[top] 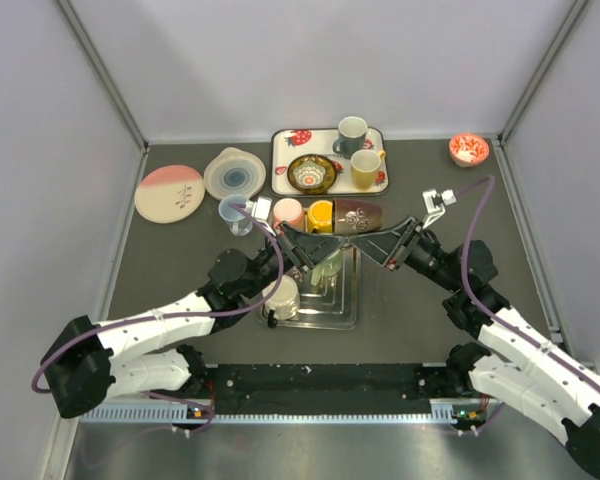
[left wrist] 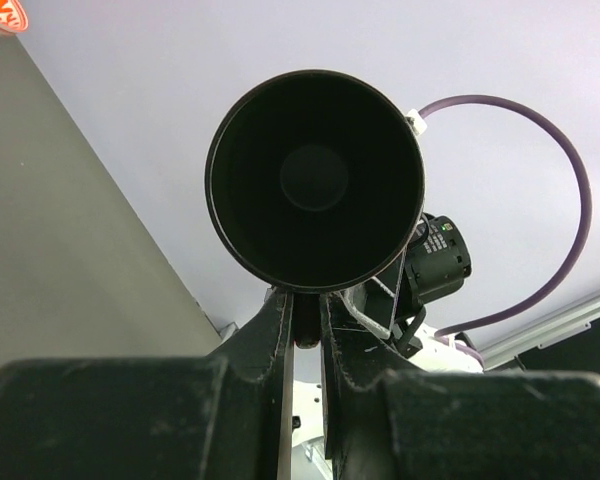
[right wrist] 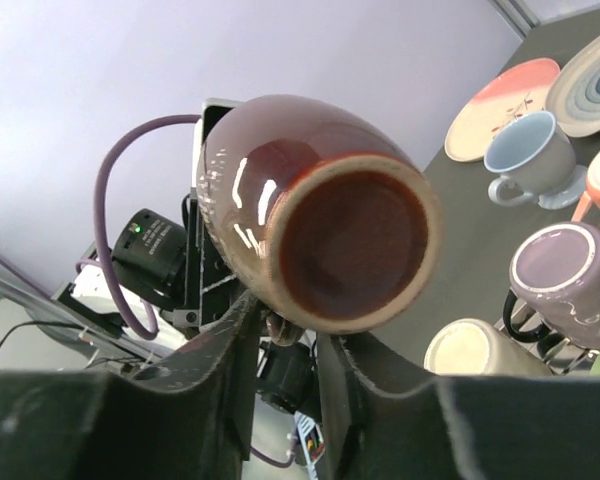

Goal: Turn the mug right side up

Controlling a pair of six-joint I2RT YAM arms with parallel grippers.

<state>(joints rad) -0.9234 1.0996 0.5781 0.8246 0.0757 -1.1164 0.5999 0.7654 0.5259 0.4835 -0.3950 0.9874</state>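
A glossy maroon mug (top: 357, 216) hangs on its side in the air above the drying rack (top: 325, 318), between both grippers. In the left wrist view its dark open mouth (left wrist: 315, 180) faces the camera. In the right wrist view I see its unglazed-rimmed base (right wrist: 350, 240). My left gripper (top: 332, 244) is shut on the mug's handle, which sits pinched between the fingers (left wrist: 306, 305). My right gripper (top: 373, 244) reaches in from the base side. Its fingers stand either side of the handle (right wrist: 290, 315), slightly apart, with a gap on the right.
The rack holds upside-down mugs: cream (top: 280, 297), green (top: 329, 270), and lilac (right wrist: 565, 275). Behind stand a blue cup (top: 234, 212), pink mug (top: 287, 213) and yellow mug (top: 320, 215). A strawberry tray (top: 280, 150), two plates (top: 170, 192) and a red bowl (top: 468, 149) are farther back.
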